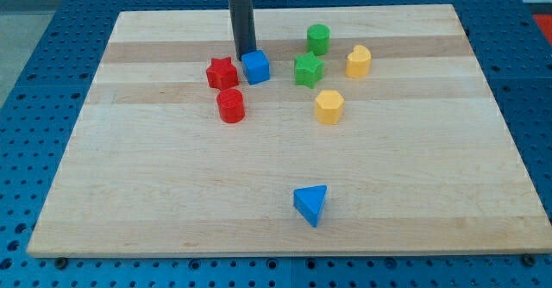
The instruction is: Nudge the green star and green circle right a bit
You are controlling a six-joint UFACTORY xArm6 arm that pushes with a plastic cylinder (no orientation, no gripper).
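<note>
The green star lies at the board's upper middle. The green circle stands just above it and slightly to the view's right. The dark rod comes down from the view's top; my tip rests on the board just left of the blue cube, touching or nearly touching its upper left edge. The tip is about two blocks' width to the left of the green star, with the blue cube between them.
A red star and a red cylinder lie left of the blue cube. Two yellow blocks sit right of the green star. A blue triangular block lies near the bottom. The wooden board rests on a blue pegboard.
</note>
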